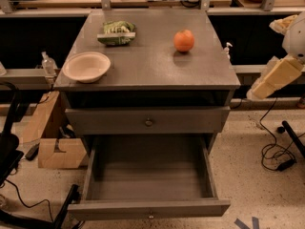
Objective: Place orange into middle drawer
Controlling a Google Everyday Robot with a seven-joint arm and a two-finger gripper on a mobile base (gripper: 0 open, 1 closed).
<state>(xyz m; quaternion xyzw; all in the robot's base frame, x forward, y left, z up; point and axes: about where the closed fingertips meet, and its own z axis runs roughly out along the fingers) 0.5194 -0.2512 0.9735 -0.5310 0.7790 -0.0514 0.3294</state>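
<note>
Lab floor, pale and speckled, with a dark-grey metal cabinet in the centre.

- Cabinet top: round reddish-skinned orange at 1 o'clock, resting on the bare surface and touching nothing else.
- Crumpled green snack bag at 11 o'clock. Shallow beige bowl at 8 o'clock, near the left edge.
- Upper knobbed grey drawer front is flush with the cabinet.
- Below it, the wide dark-grey middle drawer is pulled out, its inside bare.
- Brown cardboard box is on the floor at 9 o'clock.
- The robot's pale beige-and-white gripper is at 3 o'clock, off the cabinet's right side. It is spread.
- The orange lies at 10 o'clock from the gripper, well apart, and is not held.
</note>
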